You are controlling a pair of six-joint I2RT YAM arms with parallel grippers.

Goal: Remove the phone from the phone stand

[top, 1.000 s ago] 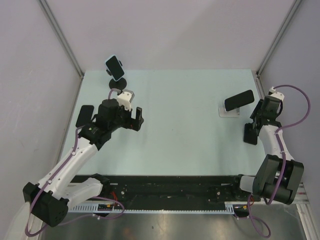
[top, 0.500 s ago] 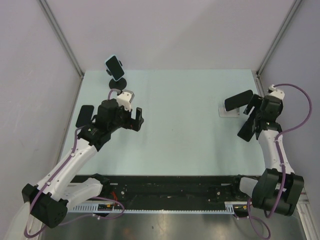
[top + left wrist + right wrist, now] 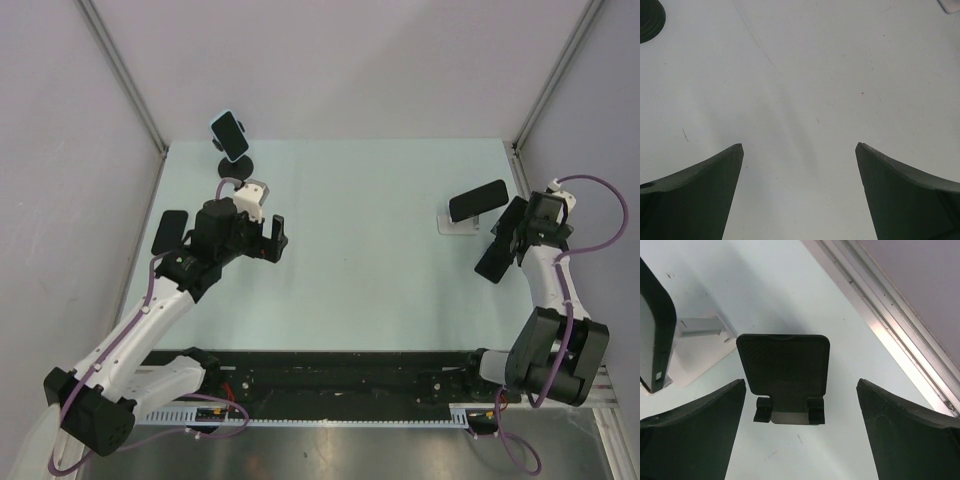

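Find the phone (image 3: pixel 477 201) just past the left finger of the right gripper (image 3: pixel 801 382) — propped aslant on the white stand (image 3: pixel 457 225), not yet lifted off. Note that gripper's fingers spread wide, clamped on nothing; straight ahead between them, only a black ribbed holder (image 3: pixel 783 370) with two small hooks, touching neither finger. Likewise at the left gripper (image 3: pixel 799 145): fingers apart, nothing between but bare table (image 3: pixel 805 75).

Expect a stiff, flat slab, probably slick on face and back, with glass worth sparing. Best taken across the narrow width, pads on the two long edges, toward the raised end and clear of the stand's lip. Lift along the slant rather than drag sideways; otherwise likely to tip so light a stand or carry it along. Calls for a swing leftward first, being aimed at the holder.

From the top view: both arms, the phone's whole length and tilt, plus a second phone (image 3: pixel 229 134) on a black round-footed stand (image 3: pixel 238 167), well beyond the left gripper. Hard to say which of the two is meant — judged the one beside the right gripper. From the right wrist view: only one rounded end of the phone at the frame edge, yet the holder's ribbing and hooks, lost from above. From the left wrist view: little but a dark round rim (image 3: pixel 649 20) far off up-left.
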